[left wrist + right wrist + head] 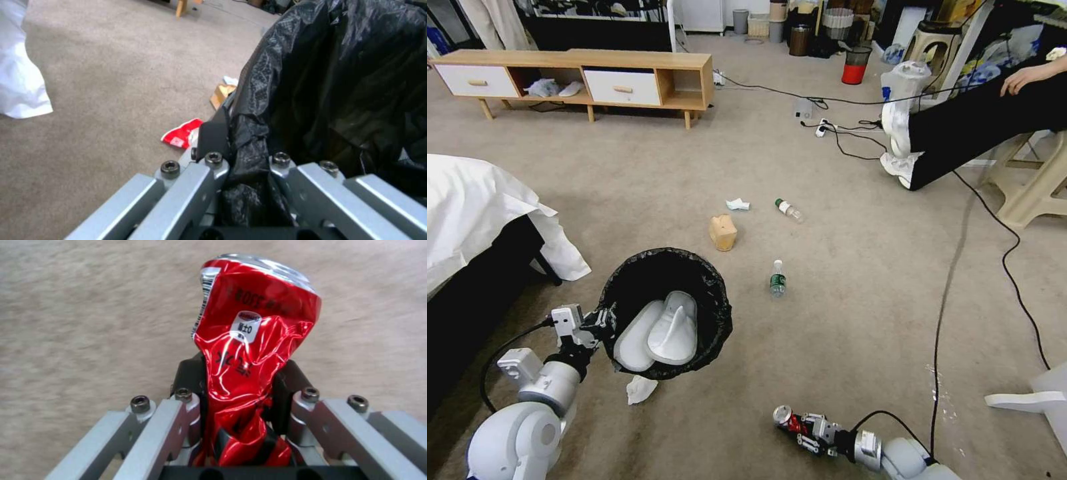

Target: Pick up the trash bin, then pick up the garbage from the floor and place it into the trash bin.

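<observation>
My right gripper [240,396] clenches the crushed can [251,350]; the bin [664,310], rim pinched in my left gripper [602,319], hangs up-left of it.

Left gripper [602,320] clamped on the trash bin [694,267] rim, arm extended forward at lower left. Right gripper [798,424] low, angled leftward, fingers pinched on crushed red can [253,350].
</observation>
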Robot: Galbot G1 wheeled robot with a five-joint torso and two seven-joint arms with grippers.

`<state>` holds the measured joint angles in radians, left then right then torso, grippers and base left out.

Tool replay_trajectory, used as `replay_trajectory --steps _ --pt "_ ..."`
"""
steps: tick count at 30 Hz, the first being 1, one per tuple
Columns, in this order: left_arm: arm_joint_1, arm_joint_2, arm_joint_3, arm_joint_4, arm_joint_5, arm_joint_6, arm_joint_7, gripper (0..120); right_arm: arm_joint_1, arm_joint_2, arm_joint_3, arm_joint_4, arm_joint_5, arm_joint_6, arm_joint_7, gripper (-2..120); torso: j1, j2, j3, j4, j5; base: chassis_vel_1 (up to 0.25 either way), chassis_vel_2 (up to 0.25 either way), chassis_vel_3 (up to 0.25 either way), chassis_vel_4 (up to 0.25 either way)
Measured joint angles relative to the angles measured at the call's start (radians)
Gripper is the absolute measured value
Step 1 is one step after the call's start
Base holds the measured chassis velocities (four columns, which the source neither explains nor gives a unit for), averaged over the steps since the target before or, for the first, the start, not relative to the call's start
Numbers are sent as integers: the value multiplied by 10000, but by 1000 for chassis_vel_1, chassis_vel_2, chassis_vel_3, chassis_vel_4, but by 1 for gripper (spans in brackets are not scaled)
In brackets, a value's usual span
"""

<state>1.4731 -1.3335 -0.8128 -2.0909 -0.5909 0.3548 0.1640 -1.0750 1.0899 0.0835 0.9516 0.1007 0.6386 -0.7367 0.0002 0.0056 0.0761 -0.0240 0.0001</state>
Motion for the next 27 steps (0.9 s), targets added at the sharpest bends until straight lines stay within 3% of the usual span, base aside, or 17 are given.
replay_trajectory --steps 21,27 --pt "-281 179 131 179 -96 214 -70 4 -1267 -1279 2097 3963 1122 -340 185 23 0 5 -4 1 -1 0 0 0 0" --pt "-400 311 476 279 -312 409 -195 4 -1510 -1433 2802 5371 1835 -560 350 23 0 5 -4 1 1 0 0 0 0"
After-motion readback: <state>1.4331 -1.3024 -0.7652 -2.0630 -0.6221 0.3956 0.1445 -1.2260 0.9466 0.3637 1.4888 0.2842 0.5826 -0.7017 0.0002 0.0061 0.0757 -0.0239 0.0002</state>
